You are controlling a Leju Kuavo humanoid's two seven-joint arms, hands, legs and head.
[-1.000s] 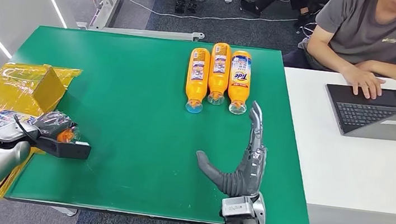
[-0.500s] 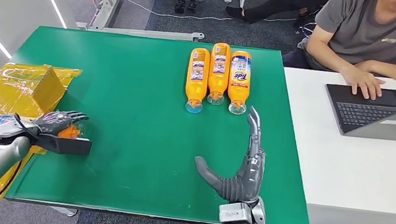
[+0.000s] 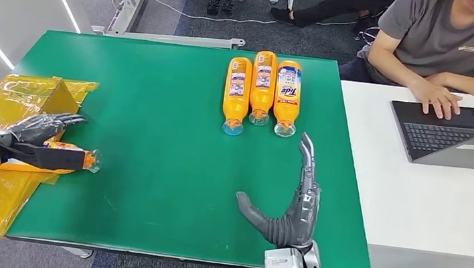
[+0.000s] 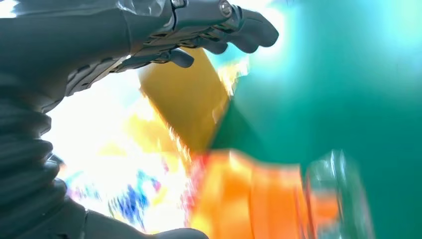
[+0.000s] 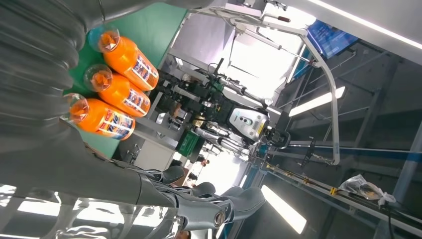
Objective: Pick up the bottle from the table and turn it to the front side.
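Head view shows the left hand (image 3: 36, 128) with fingers apart over the bottle (image 3: 67, 153) lying at the table (image 3: 157, 98) edge, lifting away from it, while the right hand (image 3: 291, 201) waits open nearby.

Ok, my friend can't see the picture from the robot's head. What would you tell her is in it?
The robot's left hand is rising above an orange bottle lying at the green table's edge, beside a yellow box. Its right hand is open near three more bottles, and a person uses a laptop.
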